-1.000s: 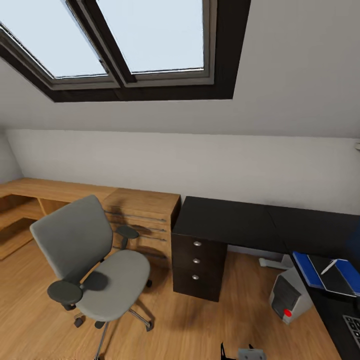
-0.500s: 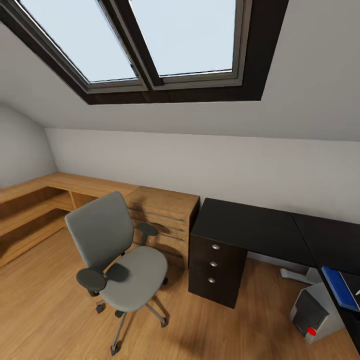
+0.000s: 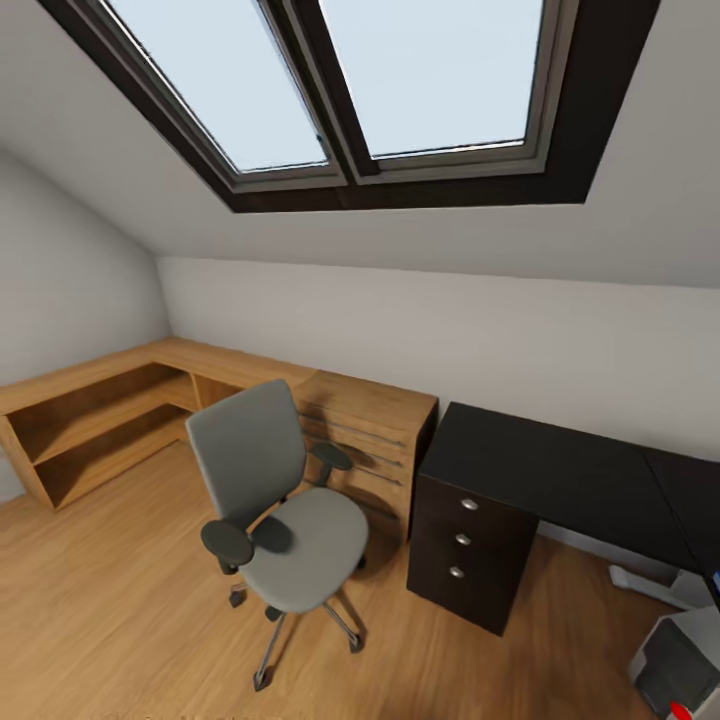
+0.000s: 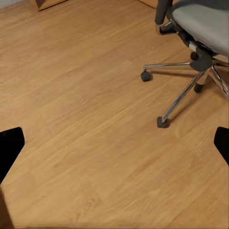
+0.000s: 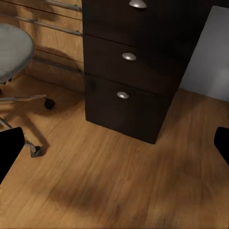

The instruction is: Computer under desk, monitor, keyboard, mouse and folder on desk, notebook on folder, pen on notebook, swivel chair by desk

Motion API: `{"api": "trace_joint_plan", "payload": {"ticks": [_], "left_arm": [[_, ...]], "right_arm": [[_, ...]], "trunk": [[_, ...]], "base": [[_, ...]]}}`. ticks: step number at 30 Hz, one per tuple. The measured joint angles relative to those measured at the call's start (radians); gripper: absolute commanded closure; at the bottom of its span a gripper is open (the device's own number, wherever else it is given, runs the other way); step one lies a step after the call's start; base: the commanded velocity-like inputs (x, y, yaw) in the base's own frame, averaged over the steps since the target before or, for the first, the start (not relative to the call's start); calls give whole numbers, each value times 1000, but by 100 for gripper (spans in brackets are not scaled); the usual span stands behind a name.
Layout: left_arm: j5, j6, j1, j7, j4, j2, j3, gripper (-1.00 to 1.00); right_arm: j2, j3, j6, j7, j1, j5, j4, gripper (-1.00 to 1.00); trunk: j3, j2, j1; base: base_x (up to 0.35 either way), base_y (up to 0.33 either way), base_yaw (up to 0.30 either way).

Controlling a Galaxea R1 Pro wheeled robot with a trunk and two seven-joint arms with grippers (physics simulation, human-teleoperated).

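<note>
Panning left since the earlier frame, the head camera now sets the swivel chair point(image 3: 275, 505) at lower centre, its seat bare, and the black desk point(image 3: 560, 475) at lower right; what seems to be the computer point(image 3: 680, 660) is cut off at the lower right corner. Left gripper point(image 4: 114, 143) and right gripper point(image 5: 114, 143) both hold their jaws wide apart over the wooden floor point(image 3: 110, 600), gripping nothing; the wooden cabinet point(image 3: 375, 440) stands between chair and desk.

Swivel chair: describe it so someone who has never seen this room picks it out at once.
Start at the big skylight in the sloped ceiling and drop to the wood floor below it. The swivel chair stands there, in front of the light wooden cabinet and left of the black three-knob drawer unit. It is the only grey upholstered piece, with black armrests and a silver star base on casters.
</note>
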State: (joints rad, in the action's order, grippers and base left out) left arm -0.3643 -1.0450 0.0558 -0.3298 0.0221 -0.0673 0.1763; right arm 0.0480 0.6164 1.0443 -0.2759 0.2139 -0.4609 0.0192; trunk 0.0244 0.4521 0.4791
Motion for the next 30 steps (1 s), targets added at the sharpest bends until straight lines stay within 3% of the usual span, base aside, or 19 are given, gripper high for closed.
{"api": "trace_joint_plan", "payload": {"ticks": [2,7,15,30], "left_arm": [[-1,0,0,-1,0,1,0,-100],[-2,0,0,-3,0,3,-1,-100],[-2,0,0,-4,0,5,-1,-100],[-1,0,0,-4,1,4,-2,-100]], "right_arm": [[5,1,0,-61,-1,2,-1,-100],[7,1,0,-91,-1,21,-1,-100],[6,0,0,-104,-1,54,-1,-100],[2,-4,0,-106,-1,57,-1,-100]], "trunk": [[0,0,0],[0,0,0],[0,0,0],[3,0,0]], "base": [[0,0,281],[0,0,281],[0,0,281],[0,0,280]]}}
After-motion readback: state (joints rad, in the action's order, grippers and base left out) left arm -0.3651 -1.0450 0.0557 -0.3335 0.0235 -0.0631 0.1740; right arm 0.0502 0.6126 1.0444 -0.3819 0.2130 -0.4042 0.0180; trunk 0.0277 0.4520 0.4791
